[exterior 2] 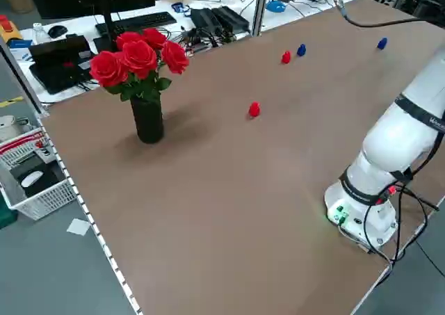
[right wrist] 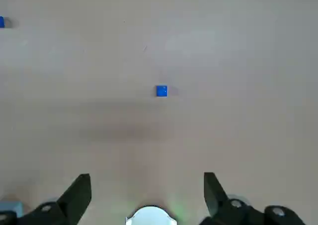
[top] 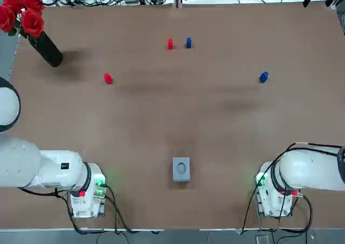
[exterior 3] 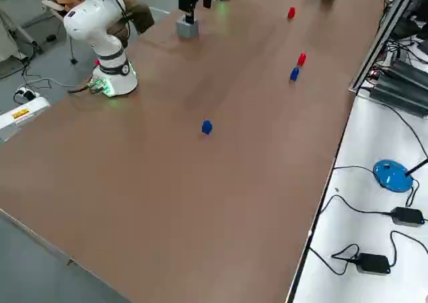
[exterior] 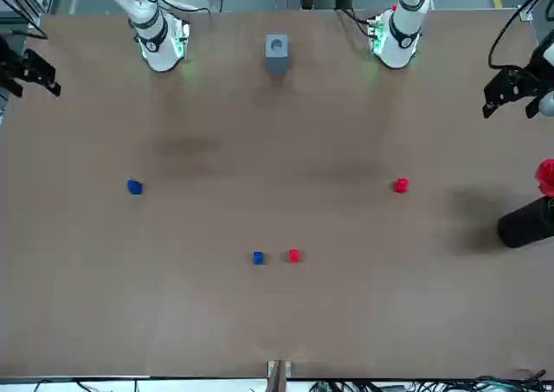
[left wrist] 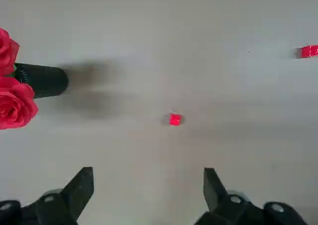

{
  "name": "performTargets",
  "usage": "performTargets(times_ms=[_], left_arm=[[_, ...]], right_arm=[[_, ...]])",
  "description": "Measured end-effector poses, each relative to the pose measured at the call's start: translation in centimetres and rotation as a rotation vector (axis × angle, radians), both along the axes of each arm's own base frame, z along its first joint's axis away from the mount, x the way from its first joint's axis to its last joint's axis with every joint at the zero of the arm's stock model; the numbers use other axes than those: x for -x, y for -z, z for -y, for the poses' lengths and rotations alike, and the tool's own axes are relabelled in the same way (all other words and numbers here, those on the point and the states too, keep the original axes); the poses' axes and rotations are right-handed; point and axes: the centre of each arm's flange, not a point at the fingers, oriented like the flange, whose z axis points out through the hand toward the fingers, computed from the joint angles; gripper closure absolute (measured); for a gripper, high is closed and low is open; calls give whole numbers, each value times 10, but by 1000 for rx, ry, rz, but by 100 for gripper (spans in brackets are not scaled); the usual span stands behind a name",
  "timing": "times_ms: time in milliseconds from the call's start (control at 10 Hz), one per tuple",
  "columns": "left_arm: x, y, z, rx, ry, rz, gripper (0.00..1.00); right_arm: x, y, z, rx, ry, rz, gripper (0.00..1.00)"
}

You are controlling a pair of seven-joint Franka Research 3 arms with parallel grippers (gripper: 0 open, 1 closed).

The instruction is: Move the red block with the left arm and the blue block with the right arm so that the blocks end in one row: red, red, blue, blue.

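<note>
Four blocks, top view: centre red block (top: 170, 44) just beside centre blue block (top: 188, 42); outer red block (top: 108, 78) and outer blue block (top: 263, 77) well apart on the counter (top: 172, 125). Left wrist: left tool (left wrist: 149, 173) open, empty. Right wrist: right tool (right wrist: 147, 176) likewise. We judge both moves outstanding.

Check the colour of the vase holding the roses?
Black. The vase shows best in the left side view.
</note>
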Motion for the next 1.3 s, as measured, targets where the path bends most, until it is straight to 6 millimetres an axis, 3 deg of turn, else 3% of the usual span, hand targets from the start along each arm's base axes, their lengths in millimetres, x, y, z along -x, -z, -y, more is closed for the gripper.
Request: performTargets(times_ms=[600, 900, 1300], left_arm=[[0, 1, -4, 0, -5, -2, 2], [-1, 3, -4, 0, -4, -6, 2], [-9, 16, -3, 0, -2, -14, 2]], right_arm=[[-3, 8, -1, 0, -2, 1, 0], [-17, 74, 0, 1, 0, 7, 0], [-18, 190, 2, 5, 11, 61, 0]])
